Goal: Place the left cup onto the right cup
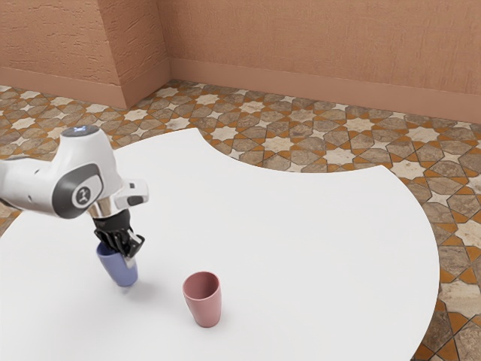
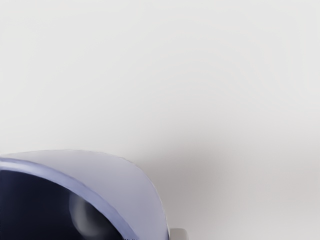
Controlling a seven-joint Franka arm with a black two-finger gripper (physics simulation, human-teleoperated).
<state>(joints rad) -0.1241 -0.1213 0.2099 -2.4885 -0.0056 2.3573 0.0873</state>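
Exterior view: fingers [image 1: 134, 248] pinch blue cup [image 1: 118, 271] rim, cup tilted.

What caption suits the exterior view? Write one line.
Jaws grip the tilted blue cup by its rim, apart from the upright pink cup on the white table.

A white round table [image 1: 301, 241] stands on patterned tile floor [image 1: 301, 135].

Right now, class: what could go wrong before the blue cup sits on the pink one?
1. The gripper pinches the blue cup only at its rim, and the cup hangs tilted; it may slip or swing in transit.
2. The pink cup stands free and upright on the table; a tilted cup arriving low could knock it over.
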